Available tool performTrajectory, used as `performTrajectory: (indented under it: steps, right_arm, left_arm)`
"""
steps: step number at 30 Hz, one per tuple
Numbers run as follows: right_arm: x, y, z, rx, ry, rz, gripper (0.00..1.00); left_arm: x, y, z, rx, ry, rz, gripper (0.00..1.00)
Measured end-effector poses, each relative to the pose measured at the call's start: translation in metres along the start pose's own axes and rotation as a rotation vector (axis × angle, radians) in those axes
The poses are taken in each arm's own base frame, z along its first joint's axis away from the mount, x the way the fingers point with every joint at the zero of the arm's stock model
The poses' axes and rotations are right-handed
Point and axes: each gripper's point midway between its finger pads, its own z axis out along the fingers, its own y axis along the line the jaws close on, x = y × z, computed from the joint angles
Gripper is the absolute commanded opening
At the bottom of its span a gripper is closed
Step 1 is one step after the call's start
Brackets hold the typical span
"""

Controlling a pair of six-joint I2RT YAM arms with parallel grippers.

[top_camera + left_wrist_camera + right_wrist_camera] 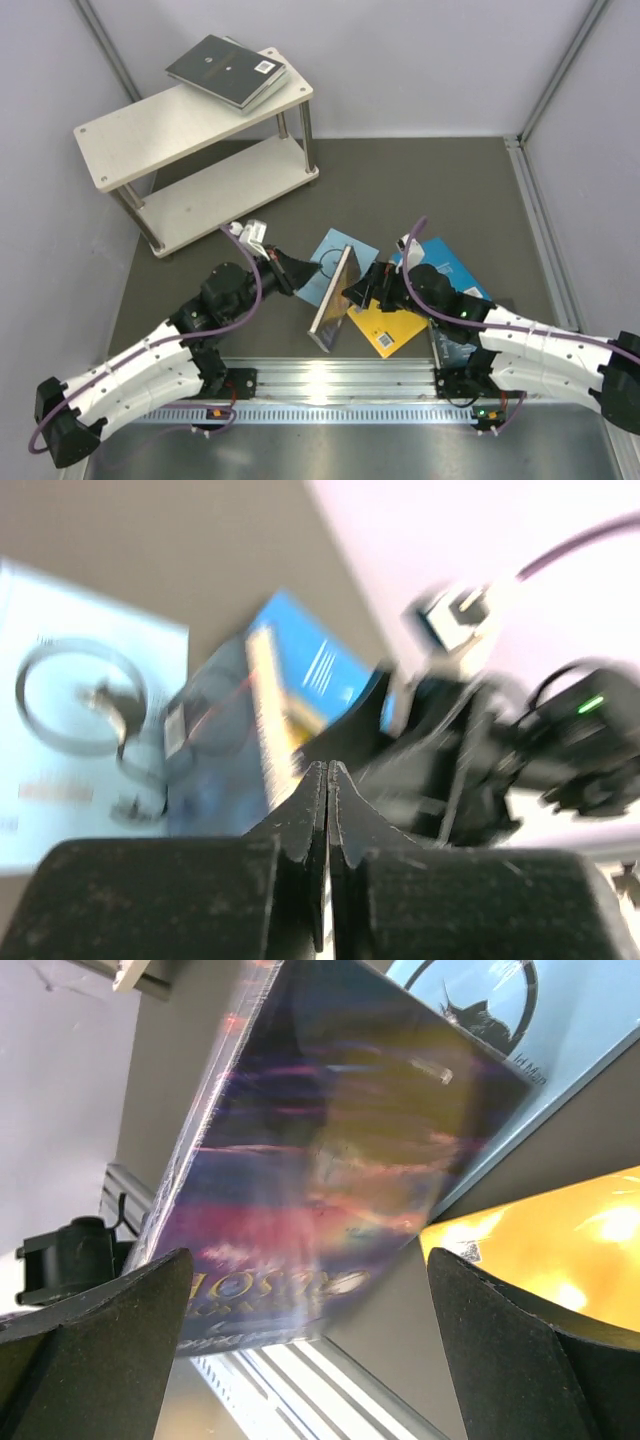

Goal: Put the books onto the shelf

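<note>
The shelf (pixel 150 125) stands at the back left with two dark books (pixel 225 70) stacked on its top board. A purple galaxy book (pixel 335 298) (pixel 330 1130) stands tilted on its edge between my grippers. My left gripper (pixel 305 272) (pixel 328 768) is shut just short of its page edge (pixel 265 705), with nothing between the fingers. On the book's other side, my right gripper (pixel 355 290) (pixel 310 1260) is wide open and does not touch it. A light blue book (pixel 335 250) (pixel 80 730), a yellow book (pixel 392 328) (pixel 560 1230) and a bright blue book (pixel 450 262) lie flat.
A dark book (pixel 455 352) lies partly under my right arm. The aluminium rail (pixel 330 375) runs along the near edge. The shelf's lower board (pixel 220 190) is bare. White walls enclose the dark table on three sides.
</note>
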Motion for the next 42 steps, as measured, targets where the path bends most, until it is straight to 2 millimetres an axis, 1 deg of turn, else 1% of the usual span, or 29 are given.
performTrajectory:
  steps: [2,4,6,7,9,10,11,12,13,15,17,21,23,24,25,27,31,32,34,38,42]
  right_arm:
    - [0.003,0.001,0.000,-0.022,0.004,0.020,1.00]
    - [0.005,0.002,-0.001,-0.037,0.007,0.029,1.00]
    - [0.005,0.002,-0.002,-0.046,0.006,0.037,1.00]
    - [0.004,0.003,-0.003,-0.050,0.005,0.040,1.00]
    - [0.002,0.002,-0.003,-0.052,-0.002,0.045,1.00]
    - [0.001,0.002,-0.002,-0.051,-0.003,0.048,1.00]
    - [0.001,0.000,-0.002,-0.048,-0.001,0.050,1.00]
    - [0.002,-0.001,0.000,-0.043,0.004,0.050,1.00]
    - [0.004,-0.004,0.002,-0.033,0.013,0.051,1.00]
    - [0.009,-0.009,0.005,-0.014,0.034,0.050,1.00]
    - [0.017,-0.015,0.009,0.006,0.066,0.050,1.00]
    - [0.036,-0.031,0.021,0.057,0.141,0.050,1.00]
    - [0.046,-0.040,0.028,0.080,0.180,0.057,1.00]
    - [0.050,-0.043,0.031,0.090,0.198,0.061,1.00]
    - [0.055,-0.046,0.033,0.098,0.217,0.070,1.00]
    - [0.056,-0.037,0.040,0.050,0.227,0.095,1.00]
    - [0.066,-0.028,0.042,-0.019,0.254,0.141,1.00]
    - [0.067,-0.026,0.041,-0.032,0.255,0.148,1.00]
    - [0.073,-0.024,0.039,-0.052,0.264,0.160,1.00]
    - [0.085,-0.021,0.035,-0.072,0.293,0.178,1.00]
    - [0.095,-0.019,0.037,-0.084,0.326,0.195,1.00]
  left_arm:
    - [-0.016,-0.007,0.003,0.012,-0.044,0.003,0.00]
    - [-0.020,-0.003,0.009,-0.003,-0.047,0.008,0.00]
    - [-0.010,0.010,0.018,-0.043,-0.001,0.018,0.00]
    - [-0.001,0.017,0.022,-0.061,0.034,0.027,0.06]
    - [0.021,0.037,0.030,-0.116,0.118,0.049,0.26]
    - [0.032,0.048,0.032,-0.149,0.158,0.062,0.58]
    - [0.044,0.063,0.032,-0.190,0.200,0.078,0.69]
    - [0.051,0.074,0.030,-0.225,0.226,0.085,0.78]
    - [0.056,0.084,0.028,-0.259,0.244,0.092,0.91]
    - [0.062,0.107,0.020,-0.339,0.270,0.104,0.96]
    - [0.058,0.124,0.010,-0.406,0.266,0.111,0.98]
    - [0.037,0.151,-0.009,-0.485,0.206,0.087,0.98]
    - [0.032,0.162,-0.017,-0.508,0.183,0.066,0.98]
    - [0.033,0.166,-0.020,-0.513,0.183,0.051,0.98]
    - [0.036,0.168,-0.022,-0.514,0.191,0.040,0.98]
    - [0.049,0.172,-0.024,-0.506,0.227,0.007,0.96]
    - [0.081,0.183,-0.030,-0.508,0.301,-0.073,0.94]
    - [0.087,0.184,-0.031,-0.504,0.308,-0.093,0.93]
    - [0.088,0.179,-0.025,-0.457,0.291,-0.120,0.91]
    - [0.096,0.170,-0.017,-0.379,0.295,-0.177,0.86]
    - [0.101,0.164,-0.014,-0.321,0.297,-0.208,0.83]
